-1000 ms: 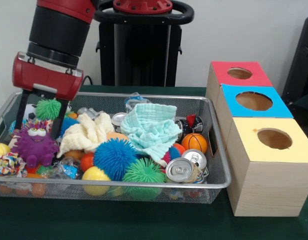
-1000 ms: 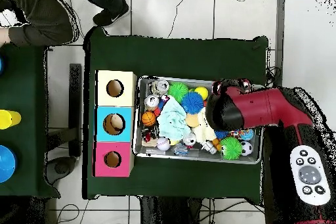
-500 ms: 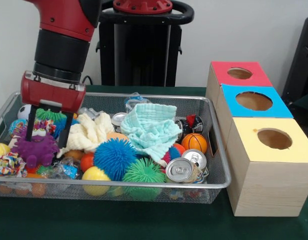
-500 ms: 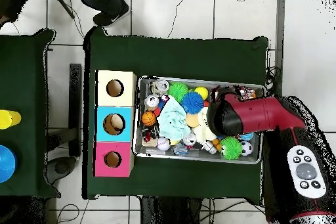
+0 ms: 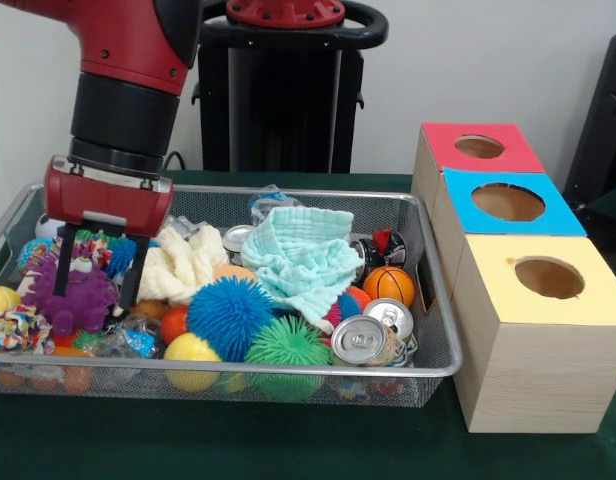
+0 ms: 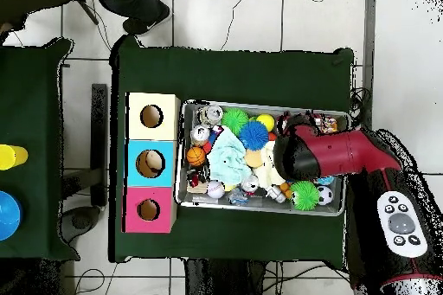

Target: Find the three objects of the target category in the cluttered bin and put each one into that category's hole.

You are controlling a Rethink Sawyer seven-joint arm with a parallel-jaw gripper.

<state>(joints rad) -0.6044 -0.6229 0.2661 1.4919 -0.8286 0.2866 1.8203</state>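
In the front view the wire mesh bin (image 5: pixel 428 262) runs past the left edge, so its left end is cut off. At that end a yellow ball (image 5: pixel 0 298) shows only in part, and a patterned fabric ball (image 5: pixel 16 328) lies below it. The gripper (image 5: pixel 96 283) hangs over the purple spiky toy (image 5: pixel 76 298), one dark finger (image 5: pixel 62 268) across its front and the other just right of it. The toy's face is partly hidden behind the left finger; whether the fingers press on the toy cannot be told. The target category cannot be read from the pictures.

To the right lie a cream cloth (image 5: pixel 184 265), a blue spiky ball (image 5: pixel 228 316), a green spiky ball (image 5: pixel 286 343) and a mint cloth (image 5: pixel 306 257) that covers items beneath it. Further right are a silver can (image 5: pixel 358 339) lying with its top toward the camera and a small basketball (image 5: pixel 389 285).

Outside the bin stand three wooden boxes with round holes: yellow-topped (image 5: pixel 544 277) nearest, blue-topped (image 5: pixel 506 203) behind it, red-topped (image 5: pixel 478 147) farthest.

In the overhead view the red arm (image 6: pixel 342 153) covers the gripper and the purple toy.
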